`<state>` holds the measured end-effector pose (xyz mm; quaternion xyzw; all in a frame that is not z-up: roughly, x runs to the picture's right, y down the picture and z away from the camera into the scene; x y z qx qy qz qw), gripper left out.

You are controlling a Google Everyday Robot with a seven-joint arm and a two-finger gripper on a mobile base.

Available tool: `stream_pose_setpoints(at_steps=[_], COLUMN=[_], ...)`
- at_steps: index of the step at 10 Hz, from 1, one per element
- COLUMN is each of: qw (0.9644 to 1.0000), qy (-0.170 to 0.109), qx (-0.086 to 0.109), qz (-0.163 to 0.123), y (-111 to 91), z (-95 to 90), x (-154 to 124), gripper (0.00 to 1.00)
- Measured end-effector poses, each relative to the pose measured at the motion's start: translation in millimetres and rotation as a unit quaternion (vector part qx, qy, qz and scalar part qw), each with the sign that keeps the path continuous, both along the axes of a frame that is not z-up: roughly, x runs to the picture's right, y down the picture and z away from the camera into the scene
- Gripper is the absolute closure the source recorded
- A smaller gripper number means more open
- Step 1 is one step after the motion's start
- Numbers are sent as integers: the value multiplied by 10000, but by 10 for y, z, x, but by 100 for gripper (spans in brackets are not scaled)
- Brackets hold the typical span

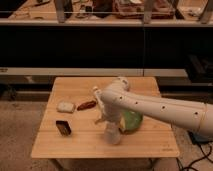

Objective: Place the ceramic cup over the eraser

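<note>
The ceramic cup (113, 135), small and white, stands on the wooden table (75, 147) near the front, just left of the green bowl (132, 121). The eraser (63, 127), a small dark block, lies near the table's left front, well left of the cup. My gripper (109, 123) hangs down from the white arm (150, 106) and is open above the cup, not yet at it.
A pale rectangular pad (65, 106) and a reddish-brown object (86, 105) lie behind the eraser. A white tube-shaped bottle (97, 94) lies near the arm's bend. A dark shelf unit (100, 45) stands behind the table.
</note>
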<state>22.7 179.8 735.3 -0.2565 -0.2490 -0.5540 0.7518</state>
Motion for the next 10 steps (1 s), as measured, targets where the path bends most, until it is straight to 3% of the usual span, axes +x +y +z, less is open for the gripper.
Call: stream_pose_setpoints(at_steps=[4, 8, 10], qw=[9999, 9998, 9999], qy=[24, -143, -130], qx=[-119, -115, -86], qz=[-8, 54, 6], y=[60, 151, 194], z=[126, 173, 208], x=[69, 85, 123], gripper=[20, 20, 31])
